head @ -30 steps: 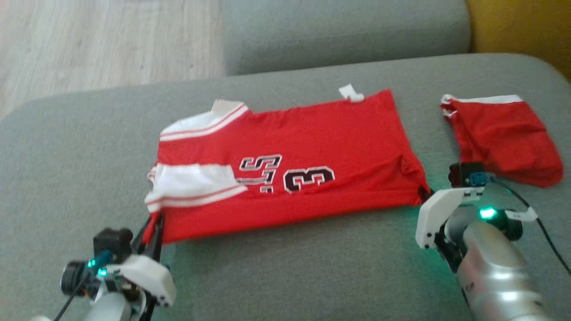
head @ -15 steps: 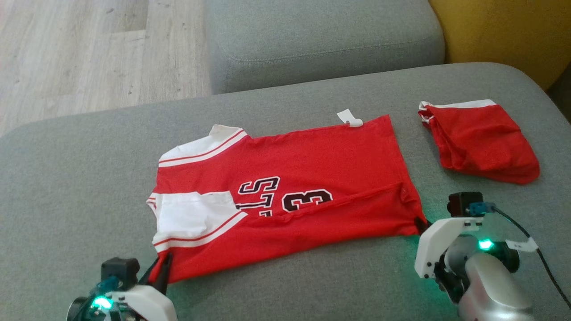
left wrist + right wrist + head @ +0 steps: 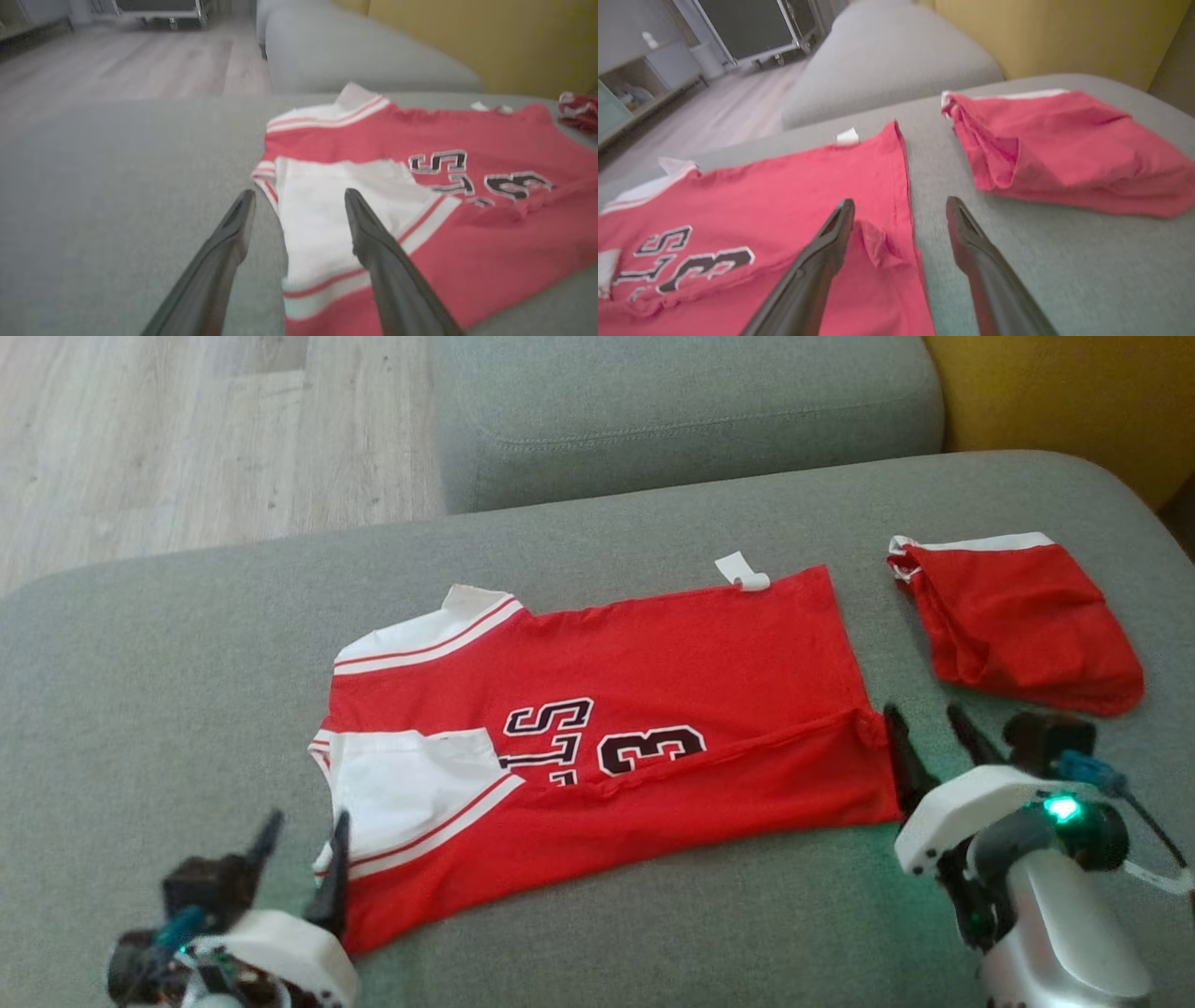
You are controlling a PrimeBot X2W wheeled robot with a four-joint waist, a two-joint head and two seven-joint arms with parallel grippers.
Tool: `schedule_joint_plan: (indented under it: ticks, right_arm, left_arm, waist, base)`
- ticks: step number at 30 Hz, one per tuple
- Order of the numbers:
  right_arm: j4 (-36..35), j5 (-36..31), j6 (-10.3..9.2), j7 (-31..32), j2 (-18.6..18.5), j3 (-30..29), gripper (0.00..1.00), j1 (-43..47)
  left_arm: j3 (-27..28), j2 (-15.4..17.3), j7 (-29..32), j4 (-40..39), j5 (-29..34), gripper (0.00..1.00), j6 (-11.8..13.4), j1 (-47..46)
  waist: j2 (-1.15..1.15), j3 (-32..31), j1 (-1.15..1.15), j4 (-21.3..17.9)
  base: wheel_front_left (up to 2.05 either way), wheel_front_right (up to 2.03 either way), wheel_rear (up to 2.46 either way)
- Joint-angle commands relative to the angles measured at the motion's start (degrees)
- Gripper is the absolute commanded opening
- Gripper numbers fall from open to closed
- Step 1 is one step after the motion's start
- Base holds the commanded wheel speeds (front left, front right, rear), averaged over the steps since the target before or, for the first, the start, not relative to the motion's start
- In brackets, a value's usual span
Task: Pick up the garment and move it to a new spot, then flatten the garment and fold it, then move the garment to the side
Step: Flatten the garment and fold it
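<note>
Change since earlier frame: left gripper (image 3: 306, 826) and right gripper (image 3: 924, 723), then clamped on the red jersey (image 3: 653, 653), now stand released, fingers spread, at lower left and lower right. Jersey: centre frame on grey cushion (image 3: 140, 663), flattened, 1 lengthwise fold laid over its near edge. Outstanding, seemingly: further folding and the move aside; folded red garment (image 3: 1018, 616) lies upper right.

The jersey (image 3: 607, 709) lies on the sofa (image 3: 187, 663), a second garment (image 3: 1018, 616) to its right.
</note>
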Motion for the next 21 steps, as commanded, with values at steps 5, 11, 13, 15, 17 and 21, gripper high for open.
schedule_joint_plan:
  ticks: [5,11,13,15,17,21]
  right_arm:
    - [-6.5,3.5,-0.05,-8.3,0.6,2.1,1.00,-0.6]
    - [-8.8,5.6,-0.05,-12.2,0.6,2.8,1.00,-2.5]
    - [-9.4,5.8,-0.05,-12.5,0.6,3.2,1.00,-3.8]
    - [-10.0,6.0,-0.05,-12.8,0.6,3.5,1.00,-5.2]
    - [-10.4,6.3,-0.05,-13.0,0.6,3.7,1.00,-6.7]
    - [-10.7,6.2,-0.05,-13.5,0.6,4.5,1.00,-9.4]
  left_arm:
    - [5.3,0.0,-10.8,-5.3,-0.5,1.00,1.0,-5.2]
    - [3.7,2.3,-10.2,-4.6,1.6,1.00,-1.4,-11.8]
    - [2.3,4.1,-6.9,-3.7,2.7,1.00,-3.0,-16.2]
    - [0.0,6.2,-2.3,-2.5,3.7,1.00,-5.0,-21.2]
    - [-2.9,8.3,3.6,-0.6,3.4,1.00,-6.7,-26.4]
    - [-13.2,14.3,14.4,1.3,0.0,1.00,-7.5,-36.3]
  waist:
    - [0.00,2.3,0.00,0.1]
    - [0.00,7.3,0.00,-0.5]
    - [0.00,9.5,0.00,-1.0]
    - [0.00,11.7,0.00,-1.6]
    - [0.00,13.8,0.00,-2.3]
    - [0.00,17.3,0.00,-4.0]
  base:
    - [0.00,0.00,0.00]
    - [0.00,0.00,0.00]
    - [0.00,0.00,0.00]
    - [0.00,0.00,0.00]
    - [0.00,0.00,0.00]
    - [0.00,0.00,0.00]
